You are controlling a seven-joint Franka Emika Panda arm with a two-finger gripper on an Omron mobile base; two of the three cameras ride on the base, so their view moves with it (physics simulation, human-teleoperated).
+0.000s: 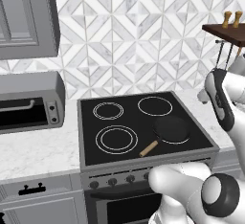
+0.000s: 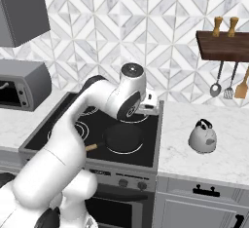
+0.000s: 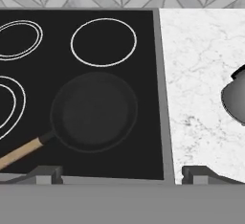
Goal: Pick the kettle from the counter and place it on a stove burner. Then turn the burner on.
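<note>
The kettle [image 2: 203,137], small and silver-grey with a dark handle, stands upright on the white marble counter [image 2: 219,168] right of the stove. In the hand view the kettle [image 3: 235,99] is cut off by the right edge. My gripper [image 3: 123,174] hovers over the stove's right front part, above the pan and left of the kettle. Its fingertips [image 3: 48,173] stand wide apart, open, with nothing between them. The stove burner [image 1: 116,139], the big double ring, lies bare and unlit at the cooktop's front left.
A black frying pan [image 1: 171,128] with a wooden handle sits on the front right burner. A smaller double ring [image 1: 108,110] and a single ring [image 1: 155,106] lie behind. A toaster oven [image 1: 28,103] stands left of the stove. A wooden shelf [image 2: 223,44] with hanging utensils is on the wall above the kettle. Knobs [image 1: 112,181] line the stove front.
</note>
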